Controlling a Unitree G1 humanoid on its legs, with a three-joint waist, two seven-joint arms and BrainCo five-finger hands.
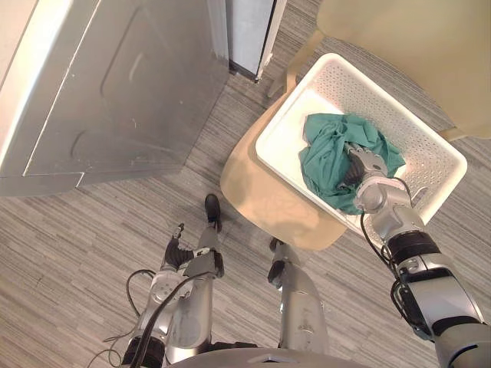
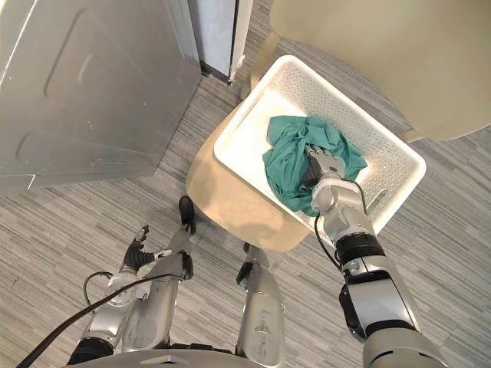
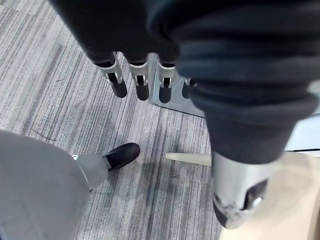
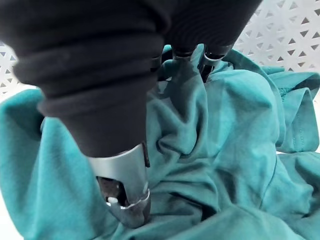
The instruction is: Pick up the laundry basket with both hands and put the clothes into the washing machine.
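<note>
Two robot hands, one basket, one garment, listed as they stand.

Item 1: white laundry basket (image 1: 431,152), perforated walls, resting on the seat of a beige chair (image 1: 261,193), its near corner jutting past the seat edge.

Item 2: teal cloth (image 1: 328,152), crumpled in a heap inside the basket, towards the side nearest me, with bare white basket floor showing beyond it.

Item 3: my right robot hand (image 1: 362,170), reaching down into the basket and sunk into the folds of the teal cloth. Fabric bunches round it in the right wrist view; whether it is grasping the cloth or merely pressing on it I cannot tell.

Item 4: my left robot hand (image 2: 138,251), hanging low over the floor, well apart from the basket, released, its fingers (image 3: 119,86) straight and holding nothing.

Item 5: grey metal panel (image 1: 115,92), standing at my left beyond the chair.

Item 6: striped grey floor (image 1: 77,245), under everything.
</note>
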